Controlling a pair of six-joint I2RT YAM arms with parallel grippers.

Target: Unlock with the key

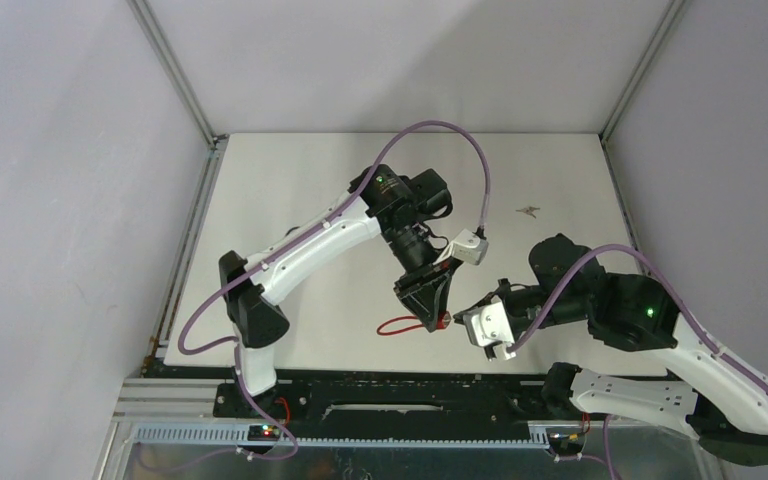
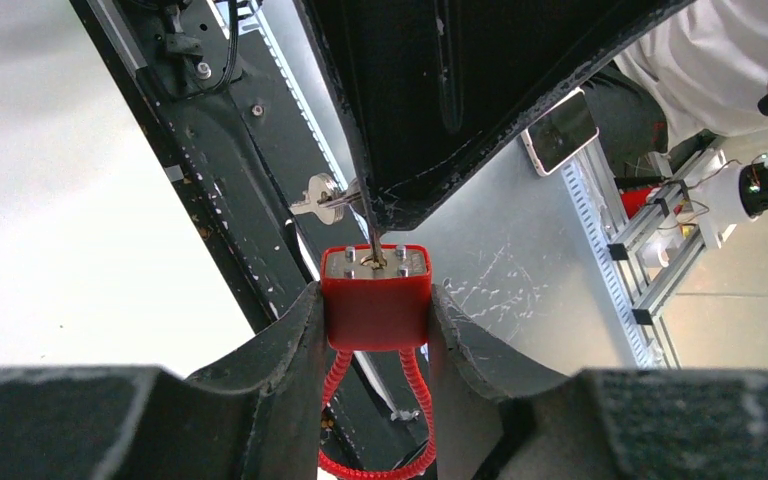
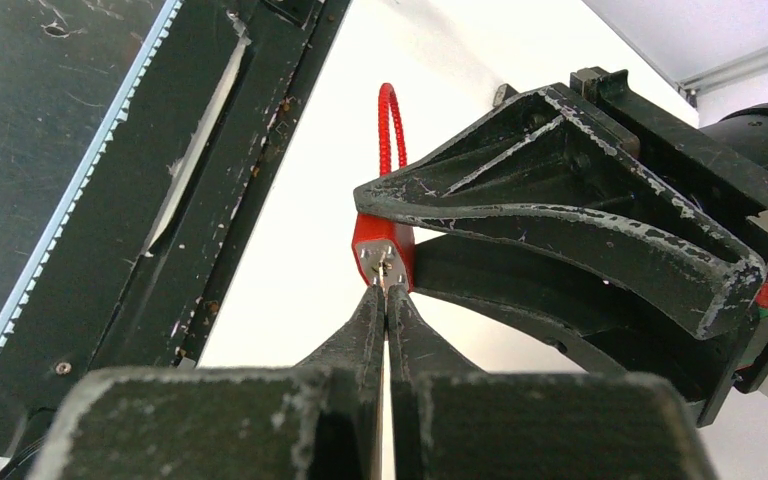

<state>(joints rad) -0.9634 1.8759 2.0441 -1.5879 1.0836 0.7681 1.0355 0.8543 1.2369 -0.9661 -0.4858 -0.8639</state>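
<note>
My left gripper [image 1: 432, 305] is shut on a red padlock [image 2: 375, 300], squeezing its body between both fingers with the metal keyhole face pointing away from the wrist. The lock's red coiled cable loop [image 2: 415, 420] hangs below it and shows over the table in the top view [image 1: 397, 326]. My right gripper [image 3: 386, 292] is shut on a silver key [image 2: 373, 243], whose blade stands in the keyhole. A second key [image 2: 317, 197] dangles beside it. In the right wrist view the padlock [image 3: 383, 252] sits right at my shut fingertips.
The black base rail [image 1: 380, 392] runs along the table's near edge, just below both grippers. A small bunch of keys [image 1: 529, 211] lies on the white table at the back right. Grey walls enclose the sides and back.
</note>
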